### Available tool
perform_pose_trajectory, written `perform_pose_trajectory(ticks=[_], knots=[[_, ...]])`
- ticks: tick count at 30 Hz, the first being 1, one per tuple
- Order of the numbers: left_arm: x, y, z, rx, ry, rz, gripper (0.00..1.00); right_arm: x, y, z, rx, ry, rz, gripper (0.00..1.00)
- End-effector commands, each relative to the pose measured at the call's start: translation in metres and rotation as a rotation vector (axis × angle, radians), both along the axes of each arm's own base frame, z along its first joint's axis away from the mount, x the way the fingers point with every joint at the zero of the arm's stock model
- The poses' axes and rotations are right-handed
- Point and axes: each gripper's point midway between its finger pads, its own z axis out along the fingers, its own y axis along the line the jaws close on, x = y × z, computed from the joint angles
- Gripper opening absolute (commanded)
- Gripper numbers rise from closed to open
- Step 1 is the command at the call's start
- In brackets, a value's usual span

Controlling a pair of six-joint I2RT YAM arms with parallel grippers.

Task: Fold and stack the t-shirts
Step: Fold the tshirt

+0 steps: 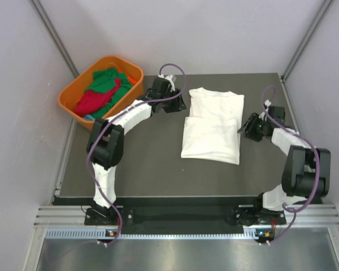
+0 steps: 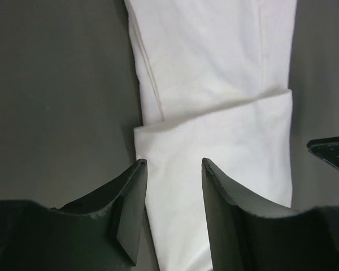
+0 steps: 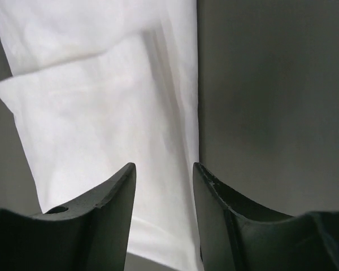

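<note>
Dark matte tabletop (image 1: pixel 135 164), soft white cloth t-shirt (image 1: pixel 213 127) lying mid-table, folded roughly rectangular. Either side of it, left gripper (image 2: pixel 174 164) and right gripper (image 3: pixel 164 166), black fingers (image 2: pixel 130 203) apart, clamping nothing. Crumpled green and red t-shirts (image 1: pixel 101 90) heaped in orange plastic basket (image 1: pixel 68 104), far left.

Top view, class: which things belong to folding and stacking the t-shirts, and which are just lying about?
Belong to the job: white shirt; green shirt; red shirt; left pincer; right pincer.
Just lying about: basket, which holds the green and red shirts; table.
</note>
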Motion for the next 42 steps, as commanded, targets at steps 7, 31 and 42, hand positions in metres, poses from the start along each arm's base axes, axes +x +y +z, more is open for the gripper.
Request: perform_pose_trajectory(ticks=[7,31,42], knots=[[0.063,-0.023,-0.056,0.025,0.002,-0.029,0.49,0.095,-0.027,0.005,0.055,-0.136,0.124,0.44],[0.117,-0.033,-0.114,-0.004,-0.011,0.010,0.00,0.285,-0.026,-0.010,0.421,-0.325,0.118,0.46],[0.137,0.019,-0.099,0.102,-0.053,0.207,0.00,0.326,-0.001,0.001,0.435,-0.410,0.096,0.15]])
